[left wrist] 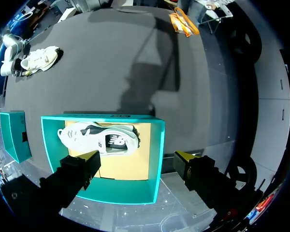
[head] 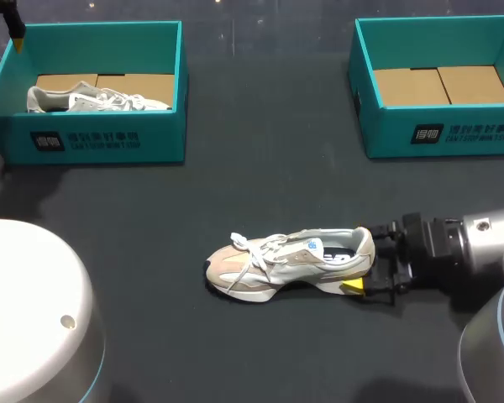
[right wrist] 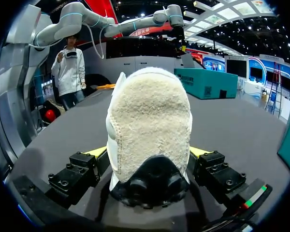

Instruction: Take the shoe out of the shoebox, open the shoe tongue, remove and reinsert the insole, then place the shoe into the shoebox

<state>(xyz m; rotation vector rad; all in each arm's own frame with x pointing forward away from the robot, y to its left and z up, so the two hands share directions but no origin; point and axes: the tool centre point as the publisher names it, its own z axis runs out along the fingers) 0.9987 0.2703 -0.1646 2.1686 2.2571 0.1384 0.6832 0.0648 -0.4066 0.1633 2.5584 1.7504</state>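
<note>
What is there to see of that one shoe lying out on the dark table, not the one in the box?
The shoe is a beige and grey sneaker with white laces and a fuzzy-looking heel patch. It stands upright on its sole on the black table, toe pointing away from the right gripper. That gripper clasps the heel, with one yellow-tipped finger on each side. Nothing else touches it.

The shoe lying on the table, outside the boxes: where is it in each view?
Head view: the shoe lies in the lower middle, toe pointing left.
Left wrist view: small, far across the table beyond the shoebox.
Right wrist view: its heel, held by the right gripper.
Shared landmark: the right gripper at its heel.
</note>
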